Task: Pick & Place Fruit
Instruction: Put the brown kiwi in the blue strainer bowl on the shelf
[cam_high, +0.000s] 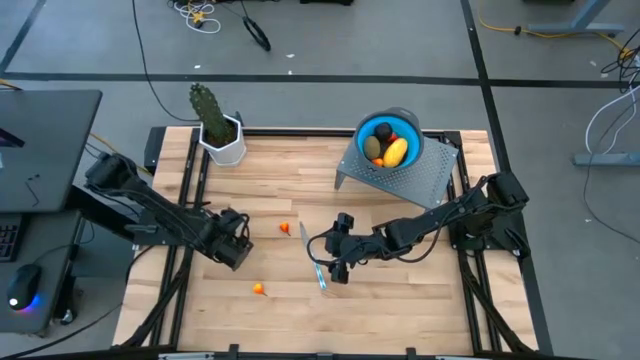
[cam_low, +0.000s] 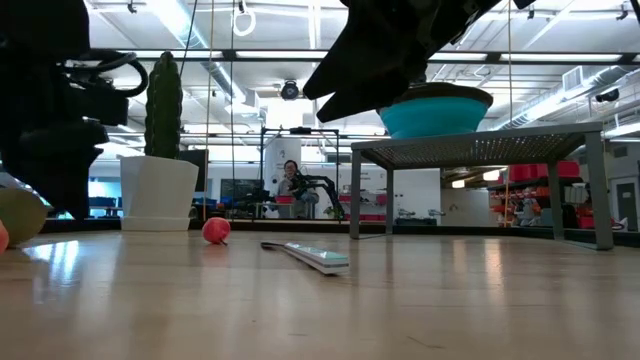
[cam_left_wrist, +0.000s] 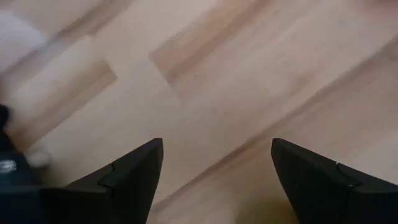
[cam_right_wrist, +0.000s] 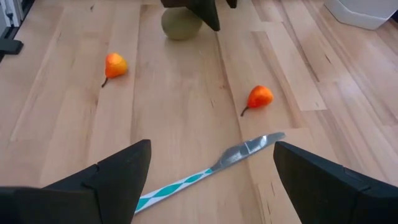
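Your right gripper hangs wide open well above the knife, holding nothing. Your left gripper also stands open above an olive oval. 2 orange pieces lie loose on the table; the yellow oblong sits in the blue bowl.

A: The table looks like pale wood planks, smooth with a soft sheen.

B: Next to the cactus pot, which seems glossy white, the shelf is grey perforated metal, matt. The bowl on it looks like smooth teal plastic.

A: The knife has a shiny metallic blade and a patterned, smooth handle. The orange fruit beside the blade looks waxy.

B: The right gripper fingers are matt black, like plastic.
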